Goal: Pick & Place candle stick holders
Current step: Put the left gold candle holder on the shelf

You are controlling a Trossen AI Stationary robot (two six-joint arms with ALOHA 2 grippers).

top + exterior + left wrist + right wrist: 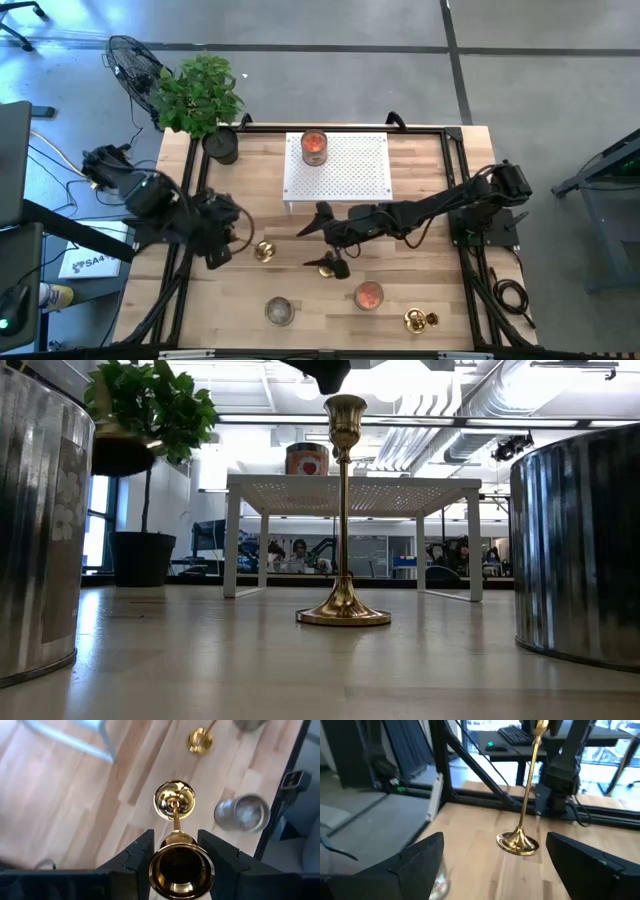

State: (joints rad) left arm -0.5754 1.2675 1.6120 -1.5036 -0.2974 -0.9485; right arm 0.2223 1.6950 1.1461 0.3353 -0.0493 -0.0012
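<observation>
A gold candlestick (264, 250) is held up in the air left of the table's middle. My left gripper (176, 837) points down over it, shut on its cup. A second gold candlestick (343, 510) stands upright near the middle (324, 270); it also shows in the left wrist view (200, 740). My right gripper (495, 865) is wide open and empty, level, facing the first candlestick, with a dark part of it just above the second one's cup. A third candlestick (420, 320) sits by the near right corner. My left gripper pinches the candlestick's cup at the top of the stem, one finger on each side of the cup's wall (155, 865). The fingers come from above, pointing down. The candlestick is upright, its base (173, 800) off the table.
A white perforated stand (350, 175) at the far middle carries an orange candle jar (314, 147). Another candle jar (369, 295) and a grey tin (279, 310) stand near the front edge. A potted plant (200, 95) is at the far left corner.
</observation>
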